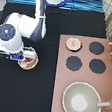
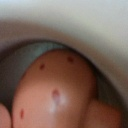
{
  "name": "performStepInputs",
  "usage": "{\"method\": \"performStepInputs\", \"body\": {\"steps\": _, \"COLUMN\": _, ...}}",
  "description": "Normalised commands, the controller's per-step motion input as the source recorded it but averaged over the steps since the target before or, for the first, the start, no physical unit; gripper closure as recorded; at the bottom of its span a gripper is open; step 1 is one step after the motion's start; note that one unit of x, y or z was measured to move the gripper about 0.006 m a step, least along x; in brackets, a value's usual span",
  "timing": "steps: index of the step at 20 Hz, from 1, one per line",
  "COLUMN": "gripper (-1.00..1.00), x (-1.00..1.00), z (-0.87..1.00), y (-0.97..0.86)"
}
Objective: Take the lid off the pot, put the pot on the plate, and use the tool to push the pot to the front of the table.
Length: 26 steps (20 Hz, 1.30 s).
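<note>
The pincer (image 1: 22, 56) is low over the black tabletop (image 1: 42, 90), at the exterior view's left side, directly above the pot (image 1: 27, 63), which sits on the plate (image 1: 32, 66). Whether the pincer is spread or closed, and whether it grips the pot, cannot be told, since the white arm and the blue block cover it. Only the pot's reddish-brown inside and part of the plate's cream rim show just past the pincer toward the exterior view's bottom right. The wrist view, taken from very close, shows a pink, red-speckled thing (image 2: 55, 90) inside a pale curved rim. The lid (image 1: 73, 43) is off the pot and lies well away from the pincer toward the exterior view's right, on the stove (image 1: 82, 75) beside three black burners (image 1: 73, 62). The large grey sink (image 1: 82, 101) sits far from the pincer toward the exterior view's bottom right.
</note>
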Motion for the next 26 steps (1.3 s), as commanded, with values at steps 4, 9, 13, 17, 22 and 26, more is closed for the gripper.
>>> {"method": "performStepInputs", "body": {"steps": 4, "gripper": -1.00, "x": -0.36, "z": 0.20, "y": -0.03}}
{"method": "performStepInputs", "body": {"steps": 9, "gripper": -1.00, "x": -0.45, "z": 0.70, "y": -0.04}}
{"method": "performStepInputs", "body": {"steps": 13, "gripper": -1.00, "x": -0.58, "z": 0.77, "y": -0.10}}
{"method": "performStepInputs", "body": {"steps": 17, "gripper": -1.00, "x": -0.59, "z": 0.68, "y": -0.29}}
{"method": "performStepInputs", "body": {"steps": 22, "gripper": -1.00, "x": -0.52, "z": 0.46, "y": -0.44}}
{"method": "performStepInputs", "body": {"steps": 26, "gripper": -1.00, "x": -0.53, "z": 0.37, "y": -0.43}}
